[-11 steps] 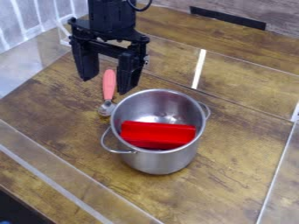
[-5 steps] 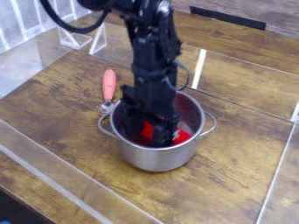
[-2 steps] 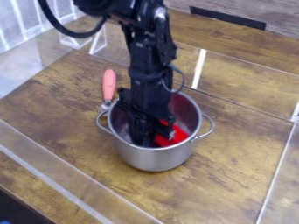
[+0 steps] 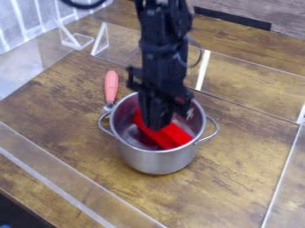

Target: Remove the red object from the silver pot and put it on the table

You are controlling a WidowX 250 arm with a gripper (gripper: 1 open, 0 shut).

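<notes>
One red block (image 4: 167, 134) — flat, stiff, probably light and a bit slick — tilts inside the silver pot (image 4: 161, 151), one end pinched in the narrowed tool (image 4: 156, 125). Gripping across its thin faces looks safest. A salmon-handled utensil (image 4: 111, 87) lies beside the pot on the desk (image 4: 60, 107).

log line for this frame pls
phase: lifting | claw: shut on red object, pointing down | red object: tilted, partly raised, low end inside silver pot | table: placement not yet done
</notes>
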